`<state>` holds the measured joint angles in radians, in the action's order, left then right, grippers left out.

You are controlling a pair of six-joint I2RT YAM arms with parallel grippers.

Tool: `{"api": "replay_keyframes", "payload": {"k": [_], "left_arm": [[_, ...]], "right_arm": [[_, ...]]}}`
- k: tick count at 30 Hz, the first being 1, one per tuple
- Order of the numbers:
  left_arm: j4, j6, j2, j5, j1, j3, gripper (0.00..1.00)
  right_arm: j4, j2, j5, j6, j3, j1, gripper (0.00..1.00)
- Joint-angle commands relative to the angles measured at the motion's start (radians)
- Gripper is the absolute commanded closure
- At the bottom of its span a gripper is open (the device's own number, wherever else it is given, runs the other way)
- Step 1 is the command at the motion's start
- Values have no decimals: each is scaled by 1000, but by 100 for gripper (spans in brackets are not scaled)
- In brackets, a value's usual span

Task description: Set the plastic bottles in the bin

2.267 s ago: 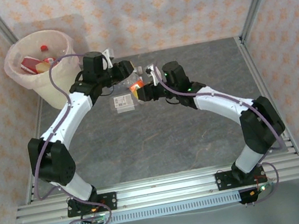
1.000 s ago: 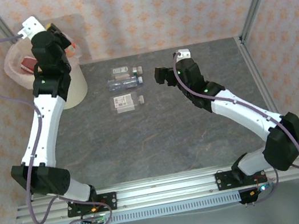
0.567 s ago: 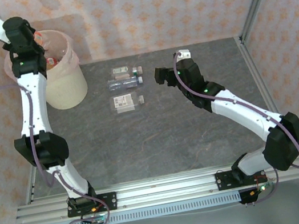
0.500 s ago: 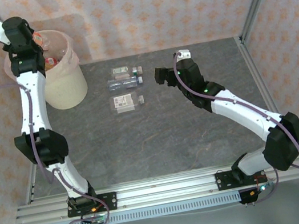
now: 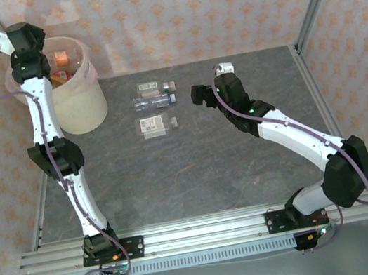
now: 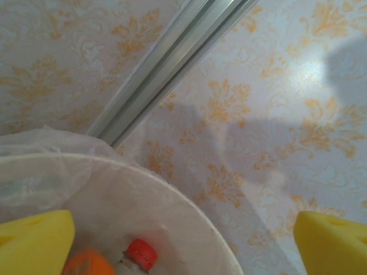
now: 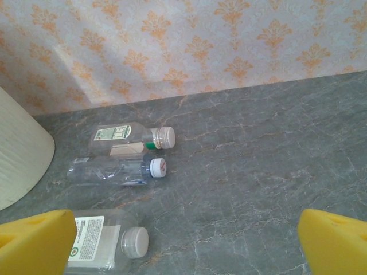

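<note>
Grey table (image 5: 198, 178), three bottles (image 5: 153, 101) near bin (image 5: 84, 106)

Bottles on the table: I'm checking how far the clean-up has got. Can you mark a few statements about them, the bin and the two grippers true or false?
1. Three bottles lie on the table. True.
2. The left gripper is shut on a bottle. False: it is open above the bin, with nothing between its fingers.
3. The bin has bottles in it. True: a red-capped bottle shows inside, below the left gripper.
4. The right gripper is touching the nearest bottle. False: it hovers open, apart from all three.
5. The bottles on the table stand upright. False: all three lie on their sides.
</note>
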<state>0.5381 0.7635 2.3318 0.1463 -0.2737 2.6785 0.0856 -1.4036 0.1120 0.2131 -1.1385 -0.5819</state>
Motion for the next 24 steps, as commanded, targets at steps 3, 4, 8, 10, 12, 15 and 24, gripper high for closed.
{"api": "replay_keyframes", "payload": {"k": [3, 4, 8, 10, 12, 15, 24], "left_arm": [[105, -63, -89, -80, 5, 39, 0], [112, -74, -110, -81, 7, 17, 0], [96, -153, -250, -74, 27, -160, 0], [60, -191, -336, -58, 48, -279, 0], [16, -223, -414, -54, 71, -401, 0], [-9, -296, -551, -33, 121, -548, 0], [-80, -281, -842, 69, 331, -984, 0]], "right_arm": [[8, -9, 57, 3, -27, 4, 1], [8, -10, 61, 6, -27, 3, 1], [-8, 2, 65, 21, -17, 4, 1], [-24, 8, 77, 30, -6, 4, 1], [-46, 15, 88, 42, 10, 4, 1], [-84, 26, 109, 64, 30, 4, 1], [-128, 57, 150, 92, 74, 7, 1]]}}
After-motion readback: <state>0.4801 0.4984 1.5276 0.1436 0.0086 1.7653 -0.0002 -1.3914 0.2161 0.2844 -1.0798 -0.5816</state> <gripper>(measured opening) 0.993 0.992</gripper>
